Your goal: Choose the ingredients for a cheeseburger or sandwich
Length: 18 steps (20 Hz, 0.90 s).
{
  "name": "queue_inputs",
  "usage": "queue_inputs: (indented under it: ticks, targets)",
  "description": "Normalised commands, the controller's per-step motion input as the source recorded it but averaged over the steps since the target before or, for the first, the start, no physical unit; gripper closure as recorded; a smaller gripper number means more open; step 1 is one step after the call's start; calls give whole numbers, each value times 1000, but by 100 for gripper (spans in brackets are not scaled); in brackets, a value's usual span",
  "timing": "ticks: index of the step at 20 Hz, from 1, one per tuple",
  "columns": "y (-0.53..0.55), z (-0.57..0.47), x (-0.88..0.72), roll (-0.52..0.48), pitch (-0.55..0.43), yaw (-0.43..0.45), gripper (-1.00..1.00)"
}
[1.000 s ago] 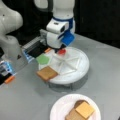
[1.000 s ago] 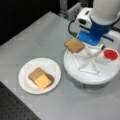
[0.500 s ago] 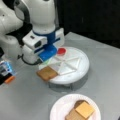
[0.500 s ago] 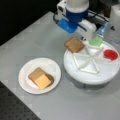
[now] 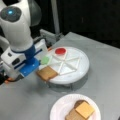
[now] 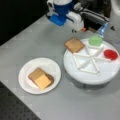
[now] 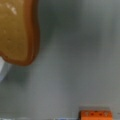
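A brown toast square (image 5: 47, 73) (image 6: 74, 45) lies at the rim of the white divided tray (image 5: 77, 71) (image 6: 100, 73); the wrist view shows this toast (image 7: 17, 30) at its upper left. A green leaf piece (image 5: 45, 60) (image 6: 95, 40) and a red disc (image 5: 60, 51) (image 6: 110, 54) sit in tray compartments. On the white paper plate (image 5: 58, 110) (image 6: 26, 85) is the sandwich stack: toast (image 6: 35, 73), dark patty (image 6: 51, 78), yellow cheese square (image 5: 85, 110) (image 6: 42, 81) on top. The gripper (image 5: 31, 71) (image 6: 74, 29) hangs beside the tray, close to the toast at the rim, its fingers hidden.
The grey table (image 5: 100, 85) (image 6: 30, 42) (image 7: 82, 62) carries both dishes. A small orange part (image 7: 96, 115) (image 6: 83, 29) is mounted on the gripper. Dark equipment (image 6: 95, 18) stands behind the tray, and a dark perforated edge (image 6: 10, 107) runs along a front view's bottom left.
The arm has moved off the divided tray, from above the green piece to beside the tray's rim near the toast. The ingredients and the plate's stack have not moved.
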Motion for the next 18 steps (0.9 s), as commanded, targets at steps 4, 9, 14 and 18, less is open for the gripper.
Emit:
queue_inputs:
  ticks: [4, 9, 14, 18]
  targets:
    - [-11, -198, -130, 491, -129, -50, -100]
    - [-72, 15, 33, 575, -55, -121, -100]
    - [-146, 354, 285, 552, 25, -153, -100]
    - [-117, 220, 403, 484, -77, -28, -100]
